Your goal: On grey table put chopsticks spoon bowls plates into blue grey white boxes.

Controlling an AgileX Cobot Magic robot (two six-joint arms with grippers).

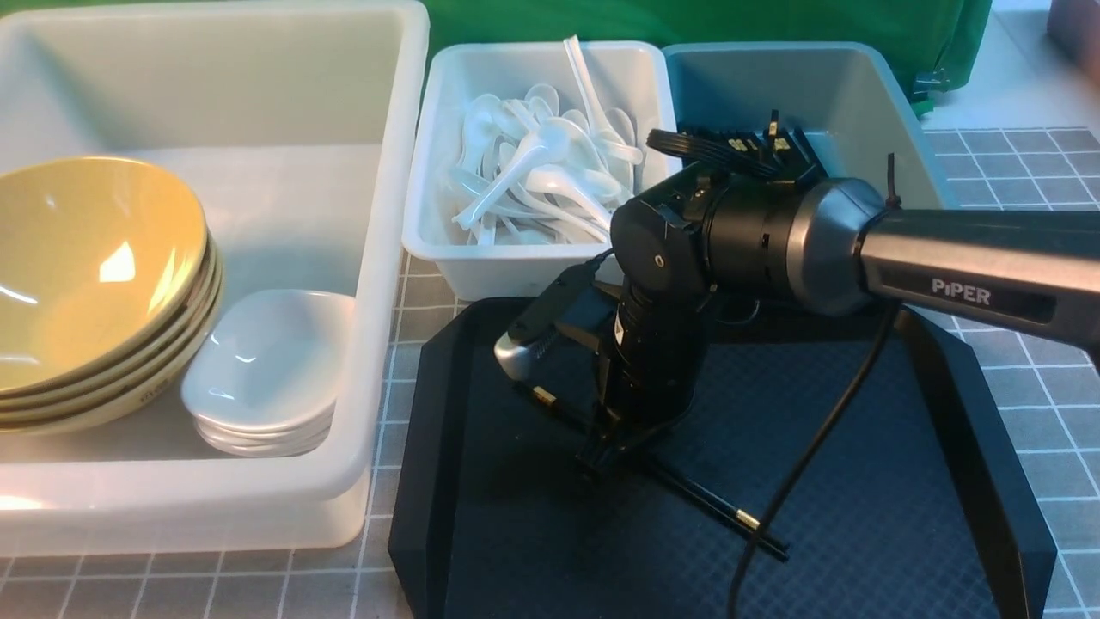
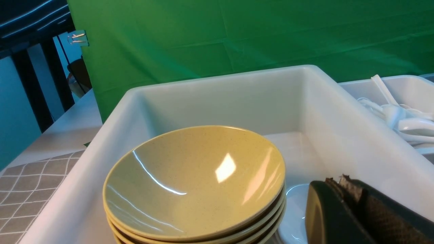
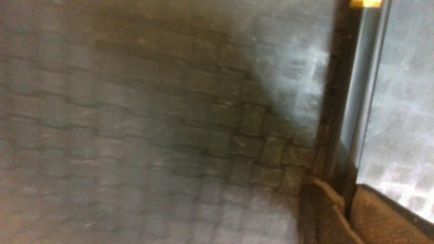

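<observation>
Olive-yellow bowls (image 1: 90, 284) sit nested in a tilted stack at the left of the very large translucent white tub (image 1: 391, 258), and a stack of small white plates (image 1: 266, 370) leans just beside them inside the same tub. Next to the tub, farther back, the small pale grey-white bin (image 1: 447, 249) holds a loose heap of white spoons (image 1: 541, 176), and the blue-grey bin (image 1: 859, 94) stands touching it on the right, with black chopsticks (image 1: 730, 150) lying inside it. All three boxes rest on the grey tiled bench (image 1: 1031, 404). Nearer the camera lies a black diamond-textured tray (image 1: 859, 516), and the right arm reaches in over it from the right with its wrist turned straight down. The right pincer (image 1: 601, 456) is down at the tray floor, pinching two black chopsticks (image 1: 722, 507) that lie together flat across the tray, a gold band showing near each side of the grip; the right wrist view shows the thin dark sticks pressed between the two pads (image 3: 325, 210) against the tray's texture. The left pincer (image 2: 349, 203) is held level in front of the white tub, its jaws pressed together on nothing, and does not appear in the front view.
</observation>
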